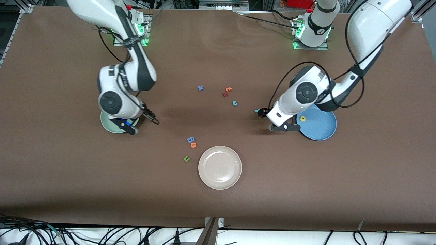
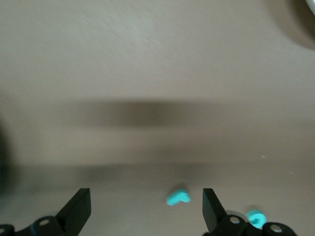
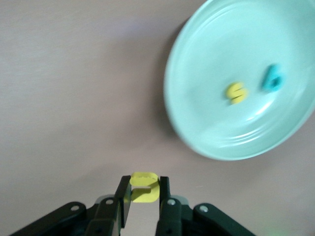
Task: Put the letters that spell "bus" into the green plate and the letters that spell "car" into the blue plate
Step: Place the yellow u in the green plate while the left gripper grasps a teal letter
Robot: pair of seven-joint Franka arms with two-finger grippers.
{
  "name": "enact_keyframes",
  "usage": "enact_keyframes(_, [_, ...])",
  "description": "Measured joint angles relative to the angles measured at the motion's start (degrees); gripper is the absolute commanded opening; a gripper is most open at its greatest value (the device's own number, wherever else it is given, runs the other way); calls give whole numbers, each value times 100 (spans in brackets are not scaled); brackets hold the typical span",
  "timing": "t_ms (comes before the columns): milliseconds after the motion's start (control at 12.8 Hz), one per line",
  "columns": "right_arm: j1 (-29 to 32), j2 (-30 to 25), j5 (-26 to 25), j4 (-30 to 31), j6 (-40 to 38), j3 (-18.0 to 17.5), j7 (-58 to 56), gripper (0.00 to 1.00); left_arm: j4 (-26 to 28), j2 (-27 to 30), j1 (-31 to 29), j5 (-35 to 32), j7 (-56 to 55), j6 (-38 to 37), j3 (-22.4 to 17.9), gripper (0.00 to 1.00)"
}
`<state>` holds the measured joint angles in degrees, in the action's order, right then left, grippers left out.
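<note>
**Yellow "u" held at the green plate; left gripper wide open by the blue plate**

Front view: the right gripper point(image 1: 131, 127) is just beside the green plate point(image 1: 108, 125), which the arm mostly covers. The left gripper point(image 1: 272, 120) is low over the bench point(image 1: 68, 187), just beside the blue plate point(image 1: 323, 131). A yellow "a" point(image 1: 302, 118) lies in that plate. A teal "r" point(image 1: 257, 110) lies on the bench close to the left gripper, and a teal "c" point(image 1: 235, 103) is a little more toward the right arm's end. The cream-white plate point(image 1: 220, 167) is nearest to the camera.

Left wrist view: the fingers point(image 2: 78, 209) stand wide apart and hold nothing. The teal "r" point(image 2: 177, 197) lies between them (on the bench).

Right wrist view: the right gripper point(image 3: 143, 194) is closed on the yellow "u" point(image 3: 144, 187). The yellow "s" point(image 3: 236, 92) and the teal "b" point(image 3: 272, 78) lie in the green plate point(image 3: 206, 98).
</note>
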<state>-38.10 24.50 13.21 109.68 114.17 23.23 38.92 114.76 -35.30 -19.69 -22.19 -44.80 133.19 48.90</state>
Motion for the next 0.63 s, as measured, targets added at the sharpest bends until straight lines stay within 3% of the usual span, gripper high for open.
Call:
enact_keyframes(157, [5, -89, 0, 316, -39, 378, -820, 0, 85, 0, 185, -78, -481, 187, -1, 100])
enact_keyframes(313, [14, -121, 3, 739, 6, 690, -1537, 0, 231, -1, 300, -586, -1109, 424, -1, 100])
enact_keyframes(470, [32, -130, 5, 1125, 214, 779, -1917, 0, 489, -22, 331, -1094, -1631, 734, -1, 100])
enact_keyframes(548, [27, -129, 5, 1267, 384, 773, -2003, 5, 622, -47, 331, -1349, -1885, 906, -5, 100])
enact_keyframes(626, [20, -129, 5, 1375, 560, 766, -2102, 20, 722, -76, 332, -1576, -2095, 1012, -13, 100])
